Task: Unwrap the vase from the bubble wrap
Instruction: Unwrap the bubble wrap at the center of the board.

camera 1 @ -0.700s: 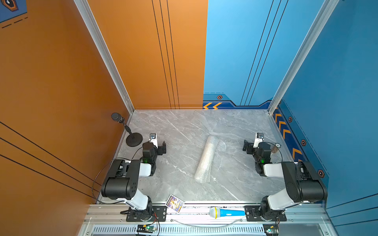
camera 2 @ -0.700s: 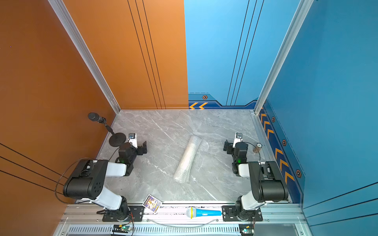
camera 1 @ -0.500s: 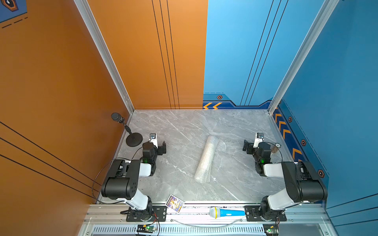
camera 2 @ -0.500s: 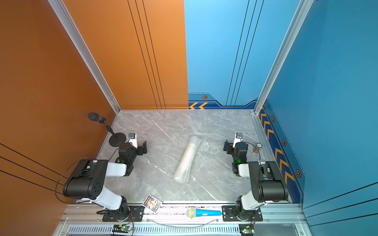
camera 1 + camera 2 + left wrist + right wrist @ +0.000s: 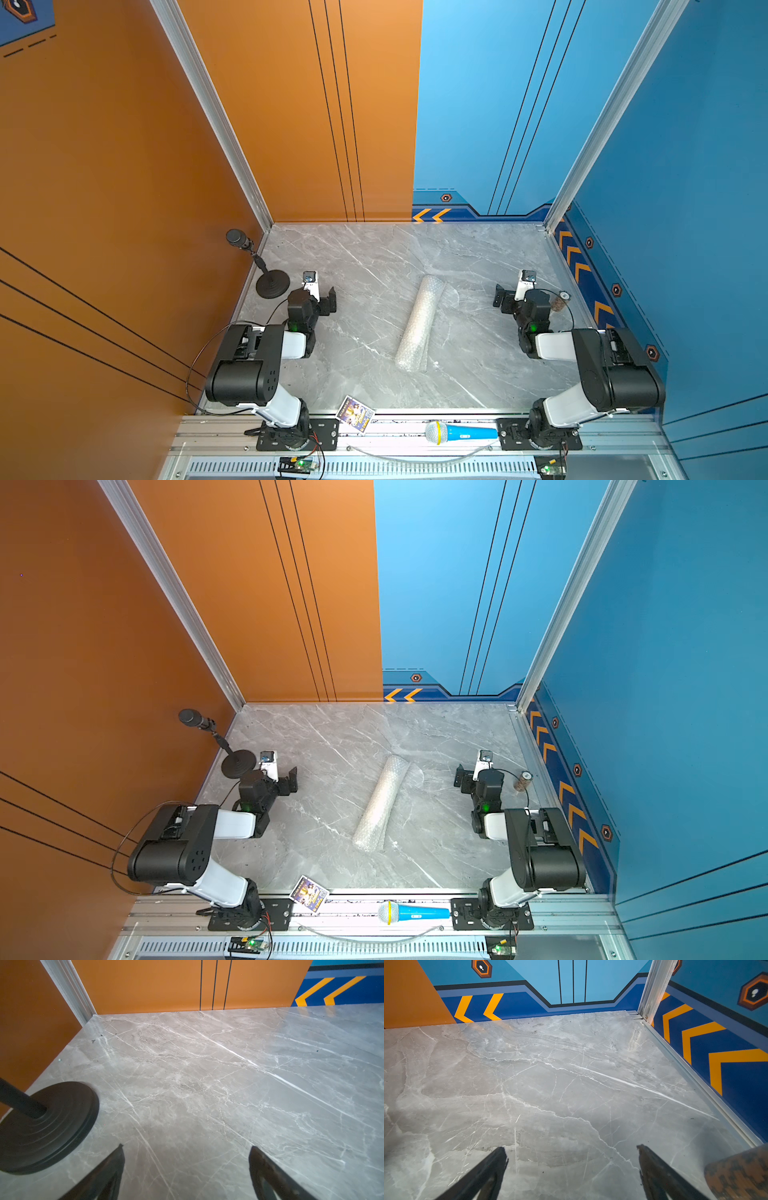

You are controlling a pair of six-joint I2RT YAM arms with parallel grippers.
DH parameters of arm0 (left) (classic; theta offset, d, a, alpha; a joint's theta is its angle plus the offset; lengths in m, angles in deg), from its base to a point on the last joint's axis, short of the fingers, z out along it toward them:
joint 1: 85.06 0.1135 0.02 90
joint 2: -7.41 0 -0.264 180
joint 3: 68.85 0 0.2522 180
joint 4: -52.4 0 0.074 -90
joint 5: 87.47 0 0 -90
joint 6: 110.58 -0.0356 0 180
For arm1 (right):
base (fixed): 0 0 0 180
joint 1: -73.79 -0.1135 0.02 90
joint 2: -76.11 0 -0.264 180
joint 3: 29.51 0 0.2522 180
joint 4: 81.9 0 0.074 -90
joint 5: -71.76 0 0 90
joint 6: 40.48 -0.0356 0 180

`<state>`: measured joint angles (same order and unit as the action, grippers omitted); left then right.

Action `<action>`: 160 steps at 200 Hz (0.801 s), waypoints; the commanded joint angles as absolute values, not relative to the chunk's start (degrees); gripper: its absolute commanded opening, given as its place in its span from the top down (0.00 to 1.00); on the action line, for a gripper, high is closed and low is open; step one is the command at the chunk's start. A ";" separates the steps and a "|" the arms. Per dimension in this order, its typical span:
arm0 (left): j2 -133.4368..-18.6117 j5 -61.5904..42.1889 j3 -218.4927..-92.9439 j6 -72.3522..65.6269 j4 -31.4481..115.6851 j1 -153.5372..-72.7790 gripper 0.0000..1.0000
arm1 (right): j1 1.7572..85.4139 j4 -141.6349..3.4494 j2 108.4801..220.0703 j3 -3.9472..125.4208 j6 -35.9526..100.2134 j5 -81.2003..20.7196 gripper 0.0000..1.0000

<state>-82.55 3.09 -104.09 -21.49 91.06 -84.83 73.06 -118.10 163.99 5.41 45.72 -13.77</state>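
both top views show the bubble wrap point(image 5: 419, 322) point(image 5: 379, 802) lying as a long whitish roll in the middle of the grey marble counter point(image 5: 365, 257), slanted, with its near end toward the front rail. a thin loose flap of it lies flat on the counter beside the far end. the vase cannot be seen; whether it sits inside the roll cannot be told.

the roll lies between the two arms and well apart from both. the left fingers point(image 5: 110, 1169) stand wide apart over bare counter and hold nothing; just beside them sits the round black base of a microphone stand point(image 5: 41, 1126). the right fingers point(image 5: 488, 1172) are also spread wide and hold nothing, with a brown patterned roll point(image 5: 737, 1176) close by, next to the blue side wall.

on the front rail lie a blue toy microphone point(image 5: 461, 432) and a small printed card point(image 5: 355, 413).
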 commanded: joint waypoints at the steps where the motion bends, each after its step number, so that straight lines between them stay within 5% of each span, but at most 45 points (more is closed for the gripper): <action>1: -81.28 2.78 -105.01 -20.98 89.63 -84.53 0.12 | 73.33 -116.95 163.85 6.53 46.09 -14.09 0.01; 38: -69.49 7.67 -111.56 -19.82 69.32 -84.87 0.31 | 74.49 -108.21 158.45 9.06 43.32 -11.52 0.10; 88: -54.92 9.74 -130.59 -14.51 33.88 -88.14 0.37 | 74.34 -62.98 141.67 27.51 37.74 -13.06 0.11; 160: -61.74 9.03 -149.56 -10.32 3.17 -114.56 0.46 | 61.52 -30.35 133.73 35.50 27.92 -26.35 0.22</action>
<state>-57.32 9.66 -147.65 -13.42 17.53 -108.22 66.02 -47.10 134.61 36.21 32.59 -21.22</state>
